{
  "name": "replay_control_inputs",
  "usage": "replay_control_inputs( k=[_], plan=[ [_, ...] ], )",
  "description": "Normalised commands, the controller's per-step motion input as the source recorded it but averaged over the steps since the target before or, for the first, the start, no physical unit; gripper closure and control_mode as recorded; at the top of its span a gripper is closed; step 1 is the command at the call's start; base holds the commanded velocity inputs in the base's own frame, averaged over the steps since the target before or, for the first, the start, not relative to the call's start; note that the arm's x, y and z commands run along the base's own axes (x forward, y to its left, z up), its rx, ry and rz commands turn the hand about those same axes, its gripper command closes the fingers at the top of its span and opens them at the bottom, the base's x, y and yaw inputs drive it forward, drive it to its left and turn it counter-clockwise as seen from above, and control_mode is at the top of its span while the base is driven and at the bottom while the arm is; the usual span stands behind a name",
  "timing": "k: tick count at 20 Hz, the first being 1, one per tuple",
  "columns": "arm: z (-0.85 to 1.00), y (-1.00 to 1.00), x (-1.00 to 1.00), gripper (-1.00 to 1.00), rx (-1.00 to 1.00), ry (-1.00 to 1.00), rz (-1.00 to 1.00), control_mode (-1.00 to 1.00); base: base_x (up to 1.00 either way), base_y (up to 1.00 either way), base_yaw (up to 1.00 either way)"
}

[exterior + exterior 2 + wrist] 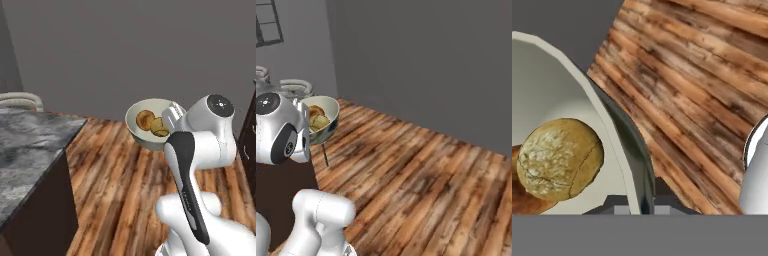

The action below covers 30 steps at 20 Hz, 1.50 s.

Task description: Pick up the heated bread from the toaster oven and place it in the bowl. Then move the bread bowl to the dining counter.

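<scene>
Arm's got the bowl (136, 127) up in the air over the wood floor (120, 175), tipped toward the cams so you can see inside. Gripper (172, 114) is pinched on the bowl's rim, one finger inside the wall & one outside; in hand view the wall (607, 130) runs right down btwn the tips at the bottom edge, so it's closed on the bowl. Two pcs of bread inside: the lumpy yellow roll (160, 127) sits near the gripper side, touching a rounder orange-brown bun (145, 119) beside it. From the right cam the bowl (328, 107) hangs just beside the arm's wrist, roll (320, 121) low in it w/ the bun (316, 110) above. Hand view up close shows a golden cracked roll (559, 159) resting against the inner wall, w/ a browner piece under it at lower left. Counter (30, 150), marble top on dark brown base, is off to the left, well apart from the bowl; bowl isn't over it. A pale chair back (20, 99) shows past the counter's far edge. Plain grey wall (125, 50) behind.
</scene>
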Motion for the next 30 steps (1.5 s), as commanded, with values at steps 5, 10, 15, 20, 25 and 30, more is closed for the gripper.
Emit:
replay_control_inputs(
  k=[5,10,15,20,25,30],
  plan=[
    [0.0,0.0,0.0,1.0,0.0,0.0,0.0,1.0,0.0,0.0,1.0],
    [0.0,0.0,0.0,1.0,0.0,0.0,0.0,1.0,0.53,-0.22,0.87],
    [0.0,0.0,0.0,1.0,0.0,0.0,0.0,1.0,0.99,-0.79,0.54],
    [0.0,0.0,0.0,1.0,0.0,0.0,0.0,1.0,1.0,-0.87,0.4],
    [0.0,0.0,0.0,1.0,0.0,0.0,0.0,1.0,0.99,-0.11,0.14],
    [-0.03,0.0,0.15,1.0,0.0,0.03,0.0,-1.0,0.71,-0.02,0.05]
  ],
)
